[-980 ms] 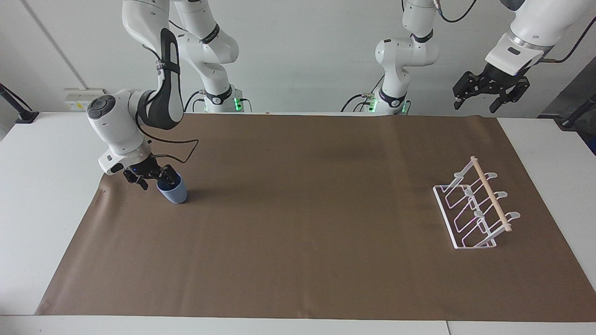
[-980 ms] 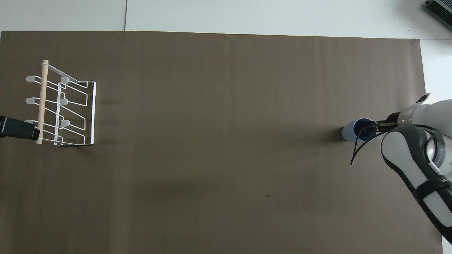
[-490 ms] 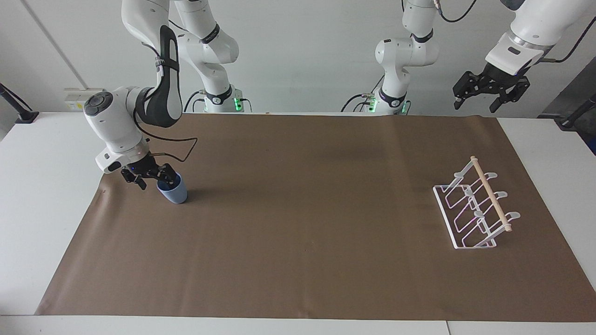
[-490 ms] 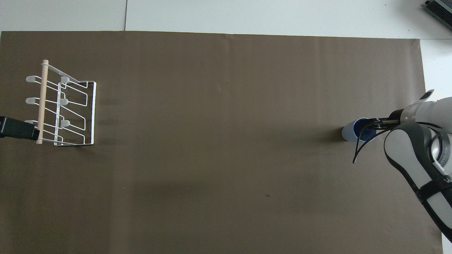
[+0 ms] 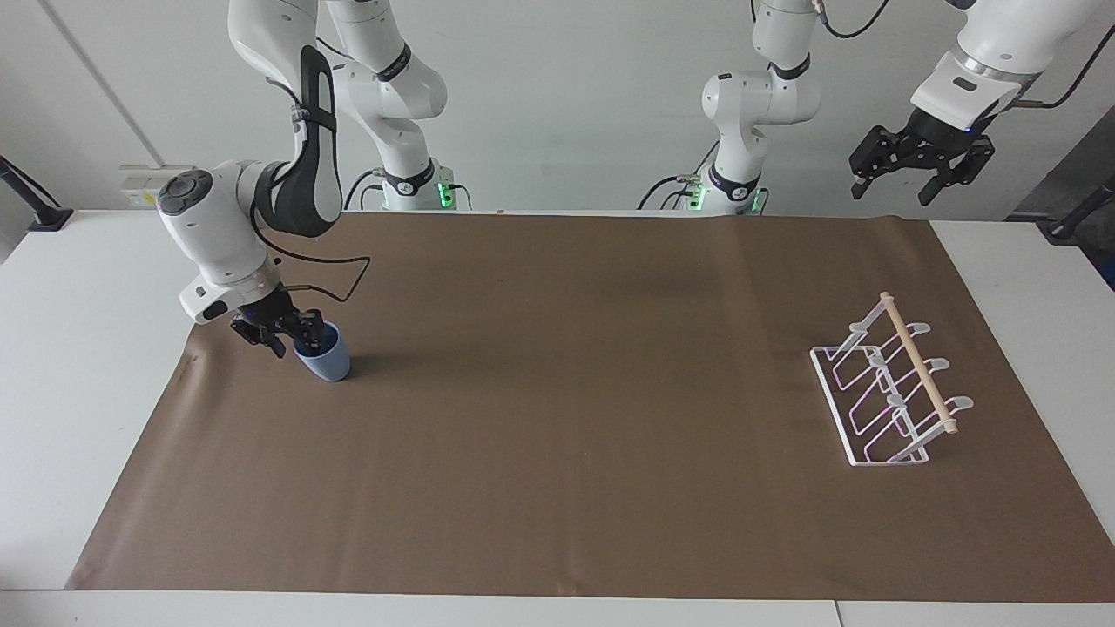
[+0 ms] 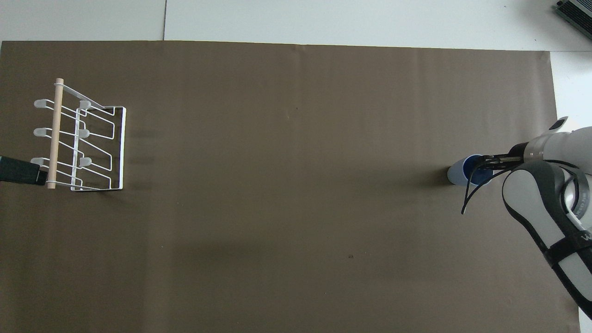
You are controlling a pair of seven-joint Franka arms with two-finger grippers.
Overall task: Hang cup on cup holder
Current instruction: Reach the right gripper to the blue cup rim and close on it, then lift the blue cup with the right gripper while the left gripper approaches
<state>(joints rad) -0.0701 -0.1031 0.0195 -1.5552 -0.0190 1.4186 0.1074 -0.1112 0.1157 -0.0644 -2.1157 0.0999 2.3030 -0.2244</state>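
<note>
The right gripper (image 5: 296, 335) at the rim of the light-blue cup (image 5: 326, 360), near the brown mat's (image 5: 557, 488) edge at the right arm's end of the table, has drawn its fingers in from the wide spread of a second ago; they are now closing on the cup's wall, one finger inside the mouth and one outside. That reads as the grasp being taken, so lifting comes next. The cup stands on the mat, not yet raised, its long axis tipped slightly off upright, its dark mouth facing up and toward the gripper and its narrower base on the mat. At the left arm's end of the mat stands the white wire cup holder (image 5: 884, 392), well apart from the cup, its prongs bare and its wooden dowel (image 5: 916, 360) running along the mat's short edge. Above the table's corner there, the left gripper (image 5: 915, 165) waits with its fingers spread, holding nothing.
</note>
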